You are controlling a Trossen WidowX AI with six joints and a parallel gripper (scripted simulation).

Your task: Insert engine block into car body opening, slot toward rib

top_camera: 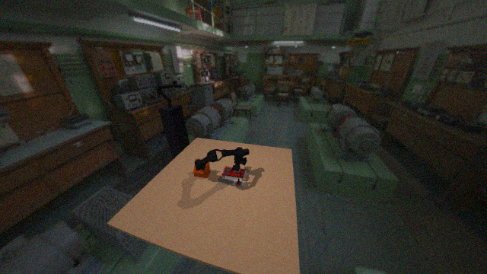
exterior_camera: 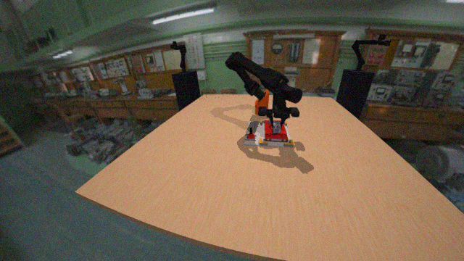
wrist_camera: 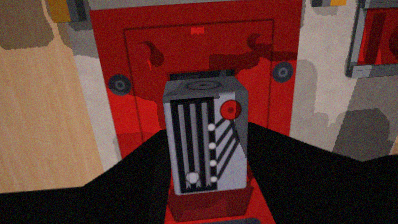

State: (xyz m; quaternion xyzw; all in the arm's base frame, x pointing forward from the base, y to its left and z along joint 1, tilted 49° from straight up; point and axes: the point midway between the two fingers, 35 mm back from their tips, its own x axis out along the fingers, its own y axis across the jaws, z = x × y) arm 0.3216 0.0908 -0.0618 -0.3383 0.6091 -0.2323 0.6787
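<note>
My gripper (top_camera: 236, 169) (exterior_camera: 278, 122) (wrist_camera: 206, 135) points down and is shut on the engine block. The block (exterior_camera: 277, 127) (wrist_camera: 195, 135) is grey, with dark grooves and a red disc on the face toward the wrist camera. It stands between the black fingers at the opening in the red car body (top_camera: 228, 172) (exterior_camera: 270, 136) (wrist_camera: 150, 17). A dark strip of the opening (wrist_camera: 200, 76) shows just beyond the block's top in the wrist view. The block hides the rest, so its depth is unclear. I cannot make out the slot side or the rib.
The car body sits on a white and grey base (exterior_camera: 259, 136) (wrist_camera: 100, 135) with yellow corner pieces. Beside it, a small red part (top_camera: 238, 182) (exterior_camera: 251, 136) has a dark upright piece. The arm's orange mount (top_camera: 202, 171) (exterior_camera: 262, 104) stands on the wooden table (top_camera: 213, 221) (exterior_camera: 232, 203).
</note>
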